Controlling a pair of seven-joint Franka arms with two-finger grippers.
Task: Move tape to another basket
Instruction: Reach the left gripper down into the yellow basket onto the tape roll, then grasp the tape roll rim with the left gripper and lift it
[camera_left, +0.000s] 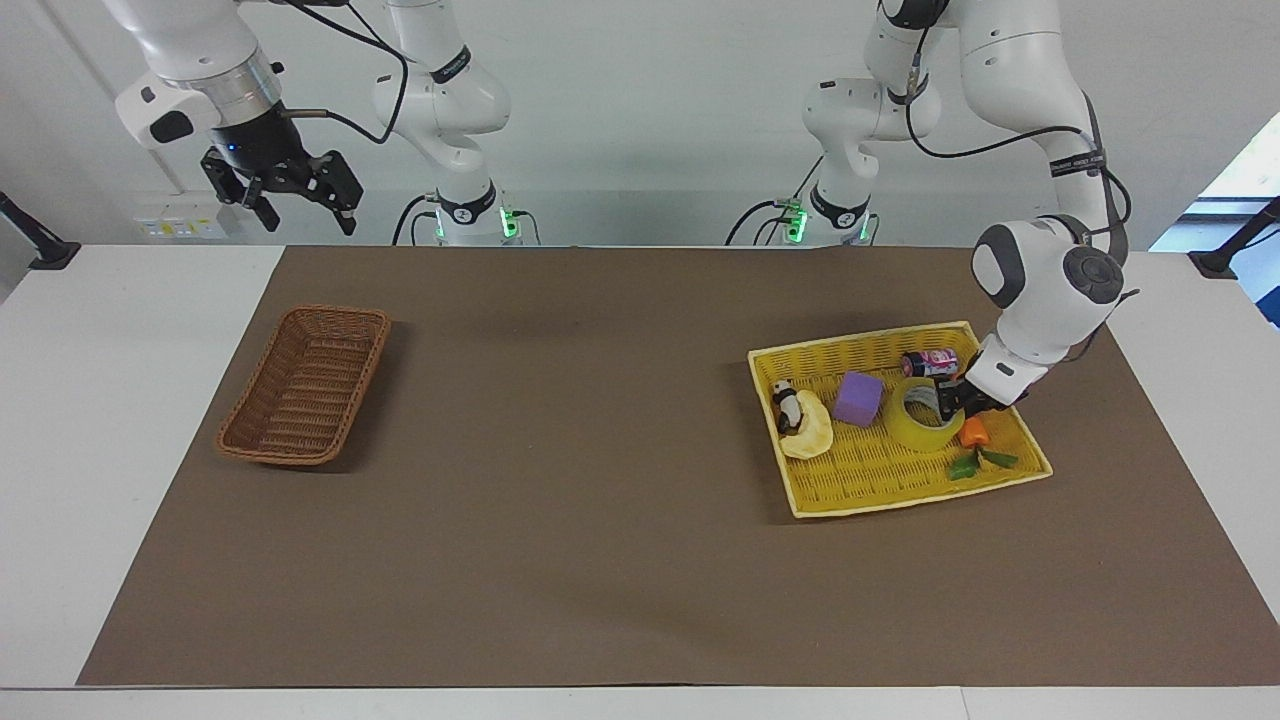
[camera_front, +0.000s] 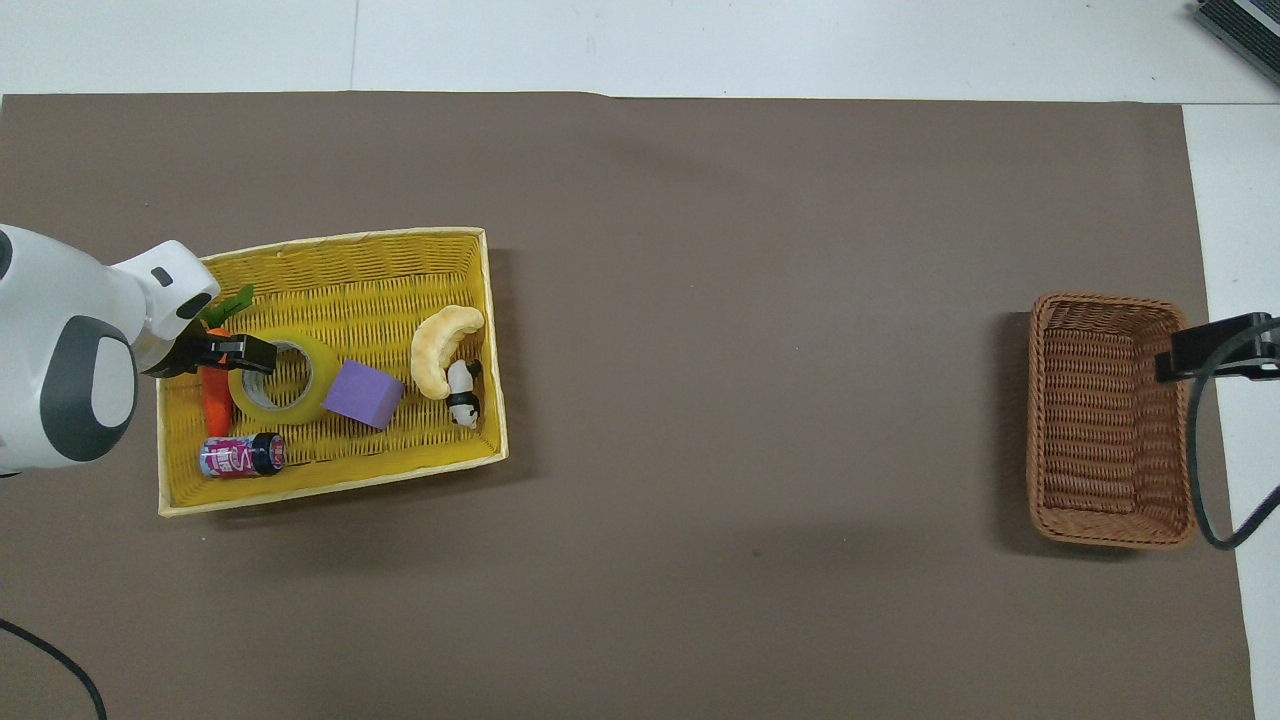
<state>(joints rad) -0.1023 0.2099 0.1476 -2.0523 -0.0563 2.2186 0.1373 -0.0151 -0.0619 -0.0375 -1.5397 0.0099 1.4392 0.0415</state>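
The left gripper (camera_left: 947, 404) pinches the tape (camera_left: 918, 414) by its stiff, light wall, a good hold.

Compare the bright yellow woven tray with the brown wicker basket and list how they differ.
The bright yellow woven tray is broad and shallow; the brown wicker basket is narrower and deeper. The tray lies at the left arm's end of the table, the basket at the right arm's end. The tray holds the roll of yellow tape gripped by the left gripper, a purple cube and small toys; the basket holds nothing visible. Both are woven and oblong.
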